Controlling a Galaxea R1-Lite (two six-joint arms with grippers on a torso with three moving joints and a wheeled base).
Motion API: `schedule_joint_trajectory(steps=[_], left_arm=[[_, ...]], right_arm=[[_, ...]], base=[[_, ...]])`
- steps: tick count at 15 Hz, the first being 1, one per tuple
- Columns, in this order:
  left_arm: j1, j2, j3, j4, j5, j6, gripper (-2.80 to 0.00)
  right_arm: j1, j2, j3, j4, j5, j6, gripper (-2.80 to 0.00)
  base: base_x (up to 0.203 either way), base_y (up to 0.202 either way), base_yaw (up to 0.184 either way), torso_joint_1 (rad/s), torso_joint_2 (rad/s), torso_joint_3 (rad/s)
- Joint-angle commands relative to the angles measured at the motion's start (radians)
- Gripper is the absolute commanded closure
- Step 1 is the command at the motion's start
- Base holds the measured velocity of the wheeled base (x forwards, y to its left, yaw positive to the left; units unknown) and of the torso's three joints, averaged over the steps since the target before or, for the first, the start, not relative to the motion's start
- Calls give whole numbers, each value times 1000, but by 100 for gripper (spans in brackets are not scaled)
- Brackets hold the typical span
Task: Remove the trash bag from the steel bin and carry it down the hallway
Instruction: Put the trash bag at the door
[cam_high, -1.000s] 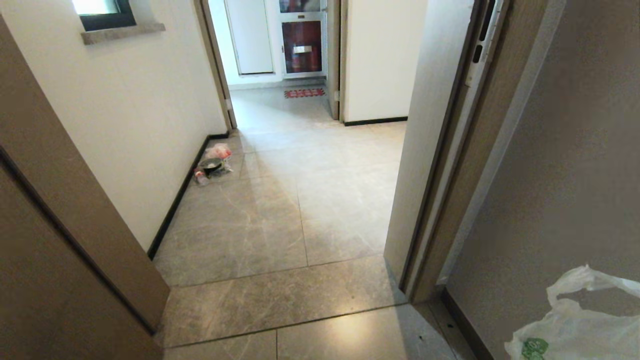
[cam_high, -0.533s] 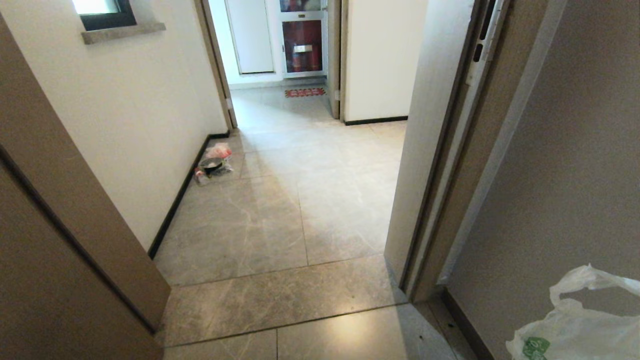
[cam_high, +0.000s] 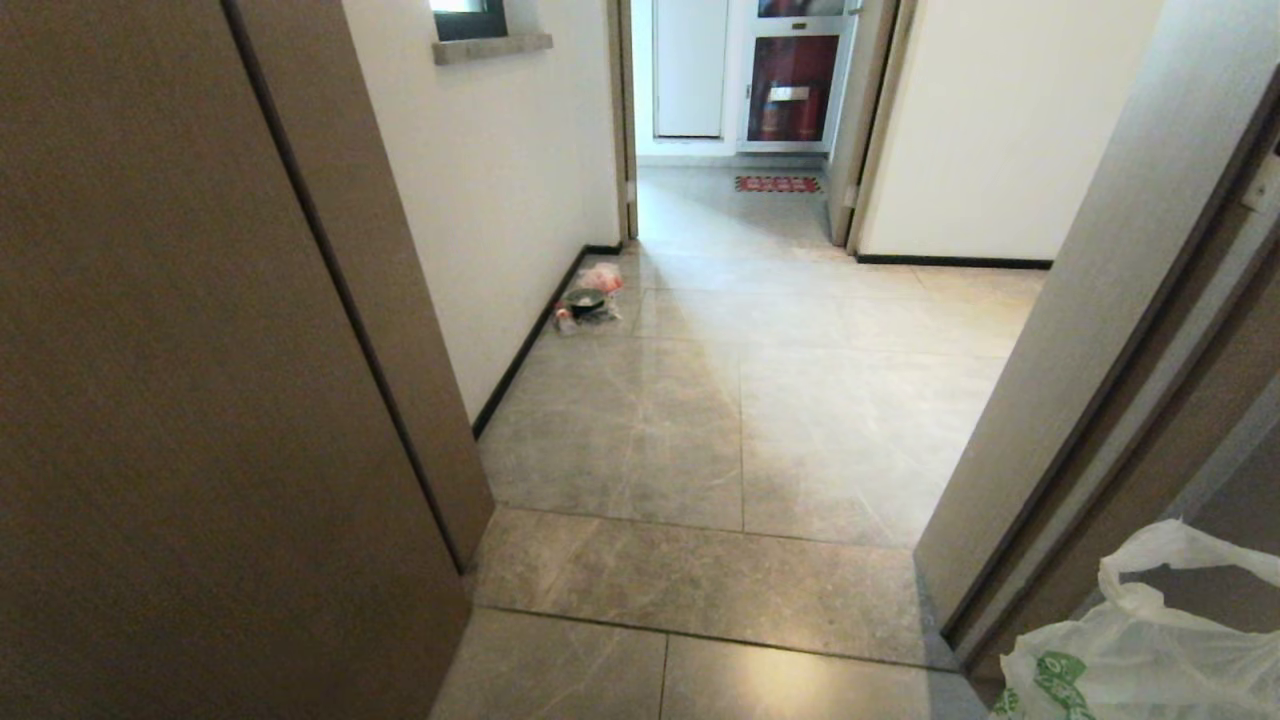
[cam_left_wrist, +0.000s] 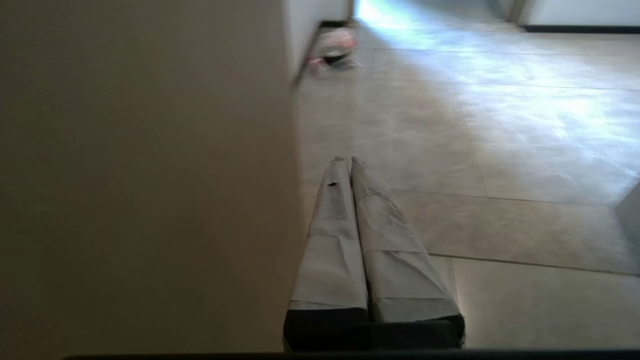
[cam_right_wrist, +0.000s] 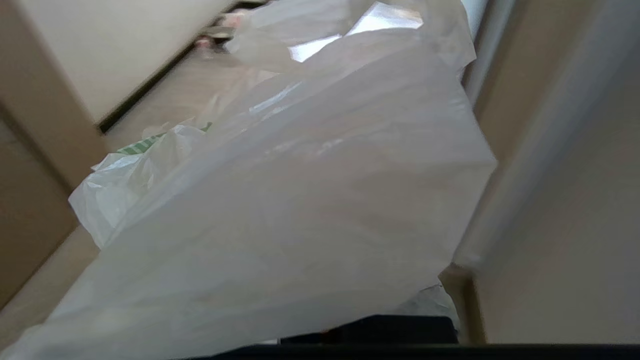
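Now the robot looks through a doorway into the hallway (cam_high: 760, 400). One trash bag (cam_high: 1150, 650) shows low on the robot's right side in the head view. It is thin and white with one green print on it, and one loop handle stands up at its top. In the right wrist view the trash bag fills almost the whole picture, draped right over the right gripper (cam_right_wrist: 370, 325), so its fingers are hidden. The right gripper is squeezed together, and the bag hangs from it, clear of the floor.

The left gripper (cam_left_wrist: 346, 161) shows in the left wrist view. Its two fingers (cam_left_wrist: 332, 240) are wrapped in pale tape and are pressed together with nothing between them. It hangs over the floor, just beside one brown door panel (cam_high: 200, 400) on the robot's left.

One clear bag with red things (cam_high: 590, 298) inside lies on the grey tiles, against the dark skirting of the left wall. One small window (cam_high: 470, 18) sits high on that wall. At the far end one red mat (cam_high: 777, 184) lies on the floor before one cabinet with a red front (cam_high: 790, 95). One more door frame (cam_high: 1120, 360) stands on the robot's right. No steel bin shows in any view.
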Motion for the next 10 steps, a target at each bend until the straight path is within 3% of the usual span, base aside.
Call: schedule_joint_trajectory(steps=[1,5,10], left_arm=[[0,2,0,-1,0,-1,0],[0,2,0,-1,0,-1,0],[0,2,0,-1,0,-1,0]], right_arm=[[-1,1,0,0,0,-1,0],[-1,1,0,0,0,-2,0],[-1,1,0,0,0,-2,0]], base=[[-7,-9,63,2,4,4],[20,1,-2,1,0,3],[184,0,1,3,3,1]])
